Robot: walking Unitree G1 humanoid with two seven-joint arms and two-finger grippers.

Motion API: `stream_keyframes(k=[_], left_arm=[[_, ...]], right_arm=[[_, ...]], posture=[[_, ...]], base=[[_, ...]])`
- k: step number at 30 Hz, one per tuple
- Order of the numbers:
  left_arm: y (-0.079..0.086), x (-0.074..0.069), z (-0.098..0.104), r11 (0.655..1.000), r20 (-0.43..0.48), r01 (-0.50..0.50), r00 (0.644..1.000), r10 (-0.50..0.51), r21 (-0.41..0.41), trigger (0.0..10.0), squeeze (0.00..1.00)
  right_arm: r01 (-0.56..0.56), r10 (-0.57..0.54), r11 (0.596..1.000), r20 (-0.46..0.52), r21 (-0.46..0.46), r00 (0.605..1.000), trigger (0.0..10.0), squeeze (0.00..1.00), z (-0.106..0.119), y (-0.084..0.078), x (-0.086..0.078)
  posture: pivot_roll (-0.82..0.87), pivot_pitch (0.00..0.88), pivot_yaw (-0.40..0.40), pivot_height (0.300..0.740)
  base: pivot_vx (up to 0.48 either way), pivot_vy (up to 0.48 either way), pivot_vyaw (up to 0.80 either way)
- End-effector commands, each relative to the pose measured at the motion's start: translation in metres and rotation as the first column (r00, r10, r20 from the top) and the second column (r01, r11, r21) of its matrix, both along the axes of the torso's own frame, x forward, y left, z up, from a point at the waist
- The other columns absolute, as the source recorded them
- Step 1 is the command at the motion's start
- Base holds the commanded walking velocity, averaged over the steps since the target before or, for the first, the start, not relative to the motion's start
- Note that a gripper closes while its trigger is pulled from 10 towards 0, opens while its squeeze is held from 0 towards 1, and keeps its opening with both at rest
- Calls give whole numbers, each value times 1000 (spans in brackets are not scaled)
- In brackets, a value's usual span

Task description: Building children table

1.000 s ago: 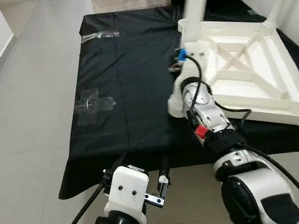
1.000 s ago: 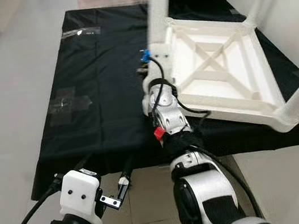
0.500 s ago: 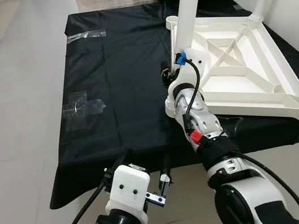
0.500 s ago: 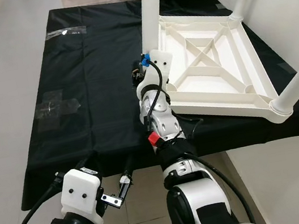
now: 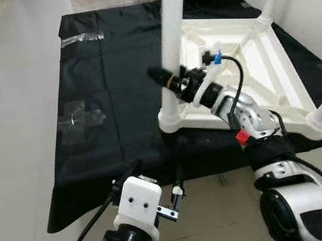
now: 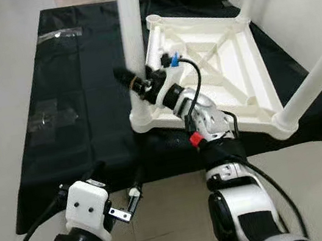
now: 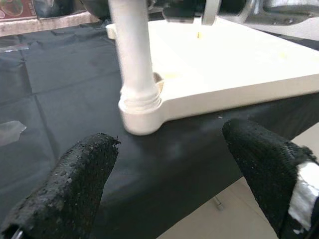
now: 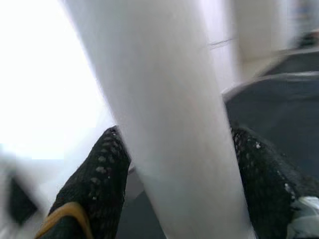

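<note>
At centre frame on the black cloth (image 5: 115, 103), upturned white table (image 5: 252, 74): right gripper (image 5: 170, 82) clenched on its near-corner leg (image 5: 171, 26), apparently being seated, next needing firm twisting; left gripper (image 5: 156, 186) released, idle below.

Even, diffuse indoor light is illuminating both eye views, which are showing only slight blur. The white table leg (image 8: 164, 124) is overexposing and blurring the right wrist view. In the left wrist view, the near black fingers (image 7: 75, 179) are appearing sharp.
</note>
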State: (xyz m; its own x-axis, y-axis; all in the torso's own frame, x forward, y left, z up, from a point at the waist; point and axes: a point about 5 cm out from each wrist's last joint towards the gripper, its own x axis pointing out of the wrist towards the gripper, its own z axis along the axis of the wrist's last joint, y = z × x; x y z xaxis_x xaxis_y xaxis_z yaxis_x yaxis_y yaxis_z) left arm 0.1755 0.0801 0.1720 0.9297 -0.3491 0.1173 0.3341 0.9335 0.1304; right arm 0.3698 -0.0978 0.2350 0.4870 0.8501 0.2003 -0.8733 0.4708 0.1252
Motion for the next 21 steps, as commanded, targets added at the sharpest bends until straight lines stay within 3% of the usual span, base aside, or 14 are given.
stream_keyframes(k=[1, 5, 9, 10, 12, 13, 14, 15, 16, 17, 18, 19, 20, 21], left_arm=[[-1, -2, -1, 1000, -7, -3, 1000, 3, 1, 10000, 0], [-1, -3, -1, 1000, -14, -11, 1000, 10, -12, 10000, 0], [-1, -3, -2, 1000, -15, -9, 1000, 9, -10, 10000, 0], [-1, -4, -3, 1000, -15, -7, 1000, 7, -8, 10000, 0], [-2, -4, -3, 1000, -14, -6, 1000, 6, -6, 10000, 0], [-2, -4, -3, 1000, -14, -6, 1000, 6, -6, 10000, 0], [-2, -4, -3, 1000, -14, -6, 1000, 6, -7, 10000, 0], [-2, -4, -3, 1000, -14, -6, 1000, 6, -7, 10000, 0], [-2, -4, -3, 1000, -14, -6, 1000, 6, -7, 10000, 0], [-2, -4, -3, 1000, -14, -6, 1000, 6, -7, 10000, 0], [-2, -4, -3, 1000, -14, -5, 1000, 5, -7, 10000, 0], [-2, -4, -3, 1000, -14, -5, 1000, 5, -7, 10000, 0], [-2, -4, -3, 1000, -14, -5, 1000, 5, -6, 10000, 0], [-2, -4, -3, 1000, -15, -6, 1000, 6, -6, 10000, 0]], right_arm=[[-124, 123, 991, -22, -49, 992, 10000, 0, -12, 15, -8], [-202, 204, 966, -5, -164, 979, 10000, 0, -19, 21, -7], [-176, 178, 971, 3, -160, 984, 10000, 0, -15, 23, -4], [-115, 120, 983, 25, -145, 992, 0, 0, -11, 23, 0], [57, -54, 996, 42, -73, 998, 0, 0, -3, 18, 10], [57, -54, 996, 42, -73, 998, 0, 0, -3, 18, 10], [145, -144, 988, 37, -43, 989, 0, 0, -1, 13, 14], [145, -144, 988, 37, -43, 989, 0, 0, -1, 13, 14], [266, -266, 964, 7, -14, 964, 0, 0, -2, 6, 19], [266, -266, 964, 7, -14, 964, 0, 0, -2, 6, 19], [414, -414, 910, -11, -29, 910, 0, 0, -8, -4, 24], [414, -414, 910, -11, -29, 910, 0, 0, -8, -4, 24], [506, -507, 862, -16, -42, 862, 0, 0, -12, -11, 26], [709, -713, 701, -46, -85, 700, 0, 0, -25, -33, 26]], posture=[[176, 114, -117, 740], [179, 106, -119, 740], [179, 106, -119, 740], [179, 98, -118, 740], [178, 96, -117, 740], [178, 96, -117, 740], [175, 97, -113, 740], [175, 97, -113, 740], [173, 94, -115, 740], [173, 94, -115, 740], [176, 96, -117, 740], [176, 96, -117, 740], [176, 96, -117, 740], [176, 94, -116, 740]], base=[[0, 0, 0], [0, 0, 0], [0, 0, 0], [0, 0, 0], [0, 0, 0], [0, 0, 0], [0, 0, 0], [0, 0, 0], [0, 0, 0], [0, 0, 0], [0, 0, 0], [0, 0, 0], [0, 0, 0], [0, 0, 0]])
